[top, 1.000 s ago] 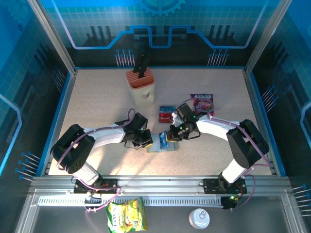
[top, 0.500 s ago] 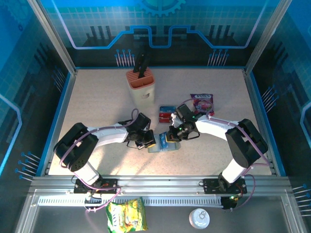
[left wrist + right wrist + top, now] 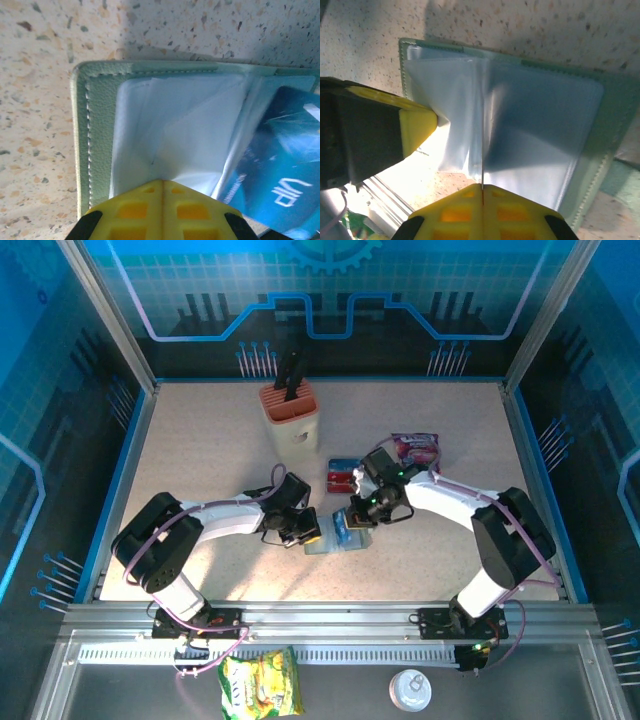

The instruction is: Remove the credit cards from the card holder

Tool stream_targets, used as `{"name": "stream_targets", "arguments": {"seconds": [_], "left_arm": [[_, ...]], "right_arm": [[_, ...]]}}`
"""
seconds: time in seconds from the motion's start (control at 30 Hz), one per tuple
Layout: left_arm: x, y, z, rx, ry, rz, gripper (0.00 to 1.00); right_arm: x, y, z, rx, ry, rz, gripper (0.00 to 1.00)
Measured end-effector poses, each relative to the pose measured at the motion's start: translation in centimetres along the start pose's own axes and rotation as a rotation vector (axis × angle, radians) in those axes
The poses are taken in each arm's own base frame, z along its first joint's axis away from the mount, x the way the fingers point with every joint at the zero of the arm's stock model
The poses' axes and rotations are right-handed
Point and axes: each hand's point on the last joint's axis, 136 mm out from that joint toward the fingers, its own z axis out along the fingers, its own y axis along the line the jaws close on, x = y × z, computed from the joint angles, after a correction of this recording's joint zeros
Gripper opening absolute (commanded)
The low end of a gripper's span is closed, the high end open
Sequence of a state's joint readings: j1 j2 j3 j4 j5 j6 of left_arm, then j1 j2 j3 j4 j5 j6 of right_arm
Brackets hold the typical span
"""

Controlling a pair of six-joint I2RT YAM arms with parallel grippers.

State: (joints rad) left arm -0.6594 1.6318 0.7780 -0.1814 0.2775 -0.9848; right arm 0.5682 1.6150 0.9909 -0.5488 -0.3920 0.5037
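A: Entry. Where does the card holder (image 3: 345, 543) sit?

B: It lies flat and open on the table (image 3: 200, 470), front and centre between the two arms. It has a green stitched border with pale clear sleeves inside.

A: Left gripper (image 3: 305, 533)?

B: Its fingers are pressed together on a corner of a clear sleeve in the holder's left half. The plastic draws to a point where it enters the pads. It reads as an anchor, pinning the holder down.

A: Right gripper (image 3: 357, 519)?

B: Also pressed together. In its wrist view a thin sheet runs edge-on straight into the seam between the pads. The left wrist view has a blue card (image 3: 280, 170), tilted, partway out of the right-hand sleeve. Judgement: that card is what the right pinches, though the contact itself is not plainly seen.

A: Done so far?

B: A small stack of credit cards (image 3: 343, 477), red with blue, lies on the table on the far side of the holder, apart from it. The count is unclear from above.

A: Left to do?

B: The blue card has to come fully clear of its sleeve and join the stack. The left-hand sleeves look empty. Whether more cards hide on the right I cannot tell. Estimate: late in the task, not finished.
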Motion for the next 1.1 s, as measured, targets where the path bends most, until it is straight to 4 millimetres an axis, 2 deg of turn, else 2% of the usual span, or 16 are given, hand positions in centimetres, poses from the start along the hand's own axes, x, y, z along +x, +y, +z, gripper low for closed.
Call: {"name": "stream_targets", "arguments": {"seconds": [0.23, 0.6, 0.73, 0.87, 1.1], "left_arm": [[0.0, 0.1, -0.1, -0.007, -0.001, -0.001, 0.0], [-0.3, 1.0, -1.3, -0.062, -0.026, 0.006, 0.0], [-0.5, 1.1, -1.9, -0.066, -0.035, 0.012, 0.0], [-1.0, 0.2, -2.8, -0.038, -0.058, 0.021, 0.0], [-1.8, -0.8, -4.5, 0.004, -0.104, 0.033, 0.02]], "right_arm": [[-1.6, 0.7, -3.3, 0.09, -0.018, -0.224, 0.01], [-3.6, -1.6, -7.0, 0.36, 0.02, -0.59, 0.0], [-4.7, -1.8, -7.7, 0.419, 0.038, -0.722, 0.0], [-5.9, -1.7, -8.0, 0.438, 0.074, -0.834, 0.0], [-9.2, -1.4, -8.8, 0.442, 0.121, -0.959, 0.0]]}}
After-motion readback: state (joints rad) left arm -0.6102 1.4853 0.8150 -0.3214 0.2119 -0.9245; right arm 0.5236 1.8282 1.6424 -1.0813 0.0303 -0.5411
